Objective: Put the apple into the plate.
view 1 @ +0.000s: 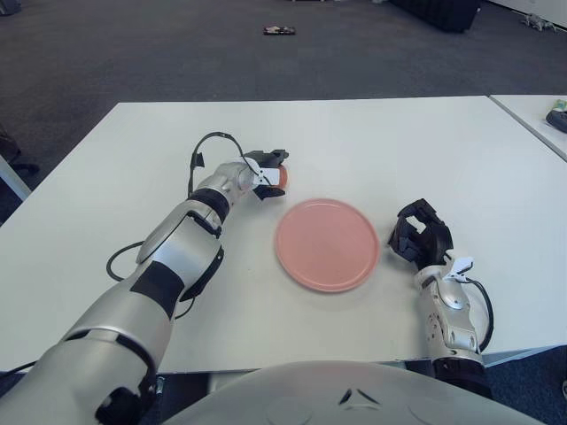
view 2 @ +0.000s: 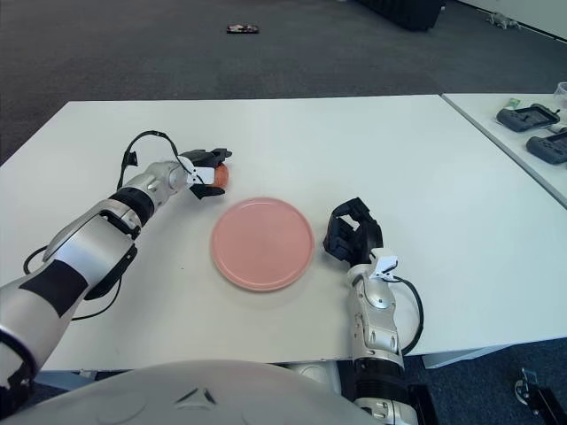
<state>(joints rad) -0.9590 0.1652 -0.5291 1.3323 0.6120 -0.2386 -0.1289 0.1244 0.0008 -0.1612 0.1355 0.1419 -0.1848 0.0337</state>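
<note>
A pink plate lies on the white table at its middle. The small red apple is just beyond the plate's upper left rim, outside the plate. My left hand reaches in from the left, and its dark fingers are spread open on either side of the apple. I cannot tell whether the apple touches the table. My right hand shows to the right of the plate with its fingers curled on nothing.
A black cable loops off my left forearm over the table. A second table at the far right carries dark devices. A small dark object lies on the floor beyond the table.
</note>
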